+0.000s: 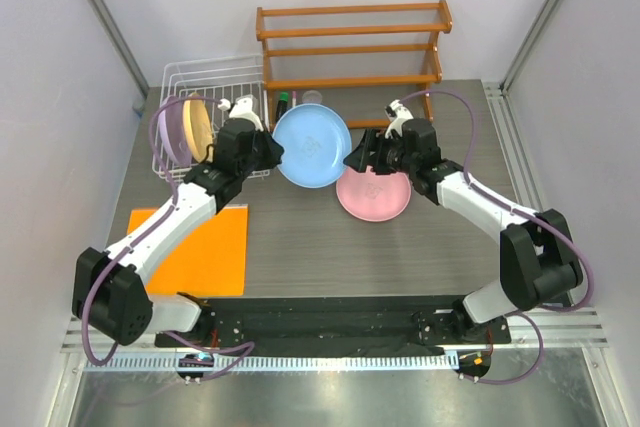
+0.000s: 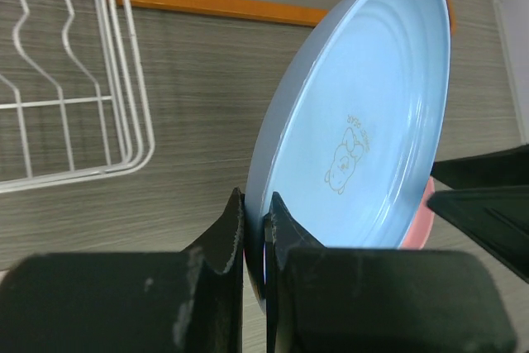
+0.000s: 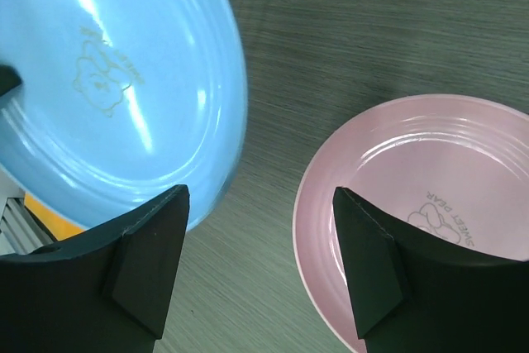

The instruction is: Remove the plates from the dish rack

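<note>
Closest to the lens, your left gripper (image 2: 254,204) is clamped on the rim of the light blue plate (image 2: 364,121), one finger on each face. It holds the plate face up above the table (image 1: 290,237), just clear of the dish rack (image 1: 215,72). Your right gripper (image 3: 260,196) is spread wide and carries nothing. It hovers between the blue plate's edge and the pink plate (image 3: 430,196), which lies flat on the table.

The yellow plate (image 1: 197,122) and the lavender plate (image 1: 170,127) stand upright at the rack's left end, not yet unloaded.

Expect these plates to be light, stiff and hard to break. Their glossy plastic looks slick, though, so a plate pinched at one point on the rim may swing or slide between the pads. Take each one by the rim, with a finger inside and a finger outside, seated deep enough to catch the raised lip. Lift it straight up between the dividers.
</note>
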